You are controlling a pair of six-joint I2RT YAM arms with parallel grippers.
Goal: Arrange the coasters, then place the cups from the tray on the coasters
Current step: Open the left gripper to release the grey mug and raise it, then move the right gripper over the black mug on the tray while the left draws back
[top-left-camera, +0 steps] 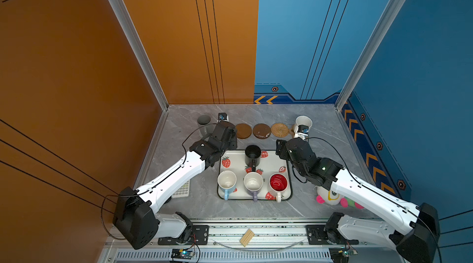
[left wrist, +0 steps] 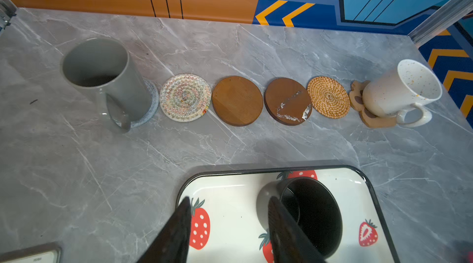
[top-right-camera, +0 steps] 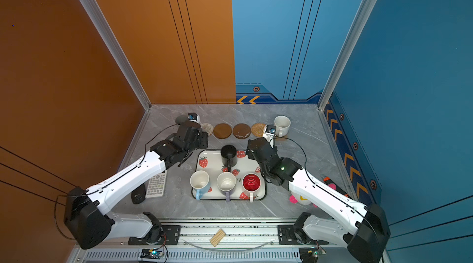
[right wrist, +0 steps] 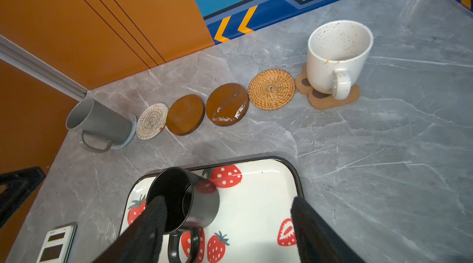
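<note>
Four cups stand on the tray point(top-left-camera: 236, 161) in both top views: black cup point(top-left-camera: 253, 155) at the far side, blue cup point(top-left-camera: 226, 182), lilac cup point(top-left-camera: 253, 183) and red cup point(top-left-camera: 278, 185) in a near row. Left wrist view: my left pincer point(left wrist: 229, 200) is partly open above the tray and holds nothing; the grey cup point(left wrist: 102, 74) stands on the grey coaster point(left wrist: 153, 103). Right wrist view: my right pincer point(right wrist: 227, 199) is wide open, also empty, the black cup just beside one finger; the speckled cup point(right wrist: 337, 54) stands on the paw coaster point(right wrist: 330, 101).
</note>
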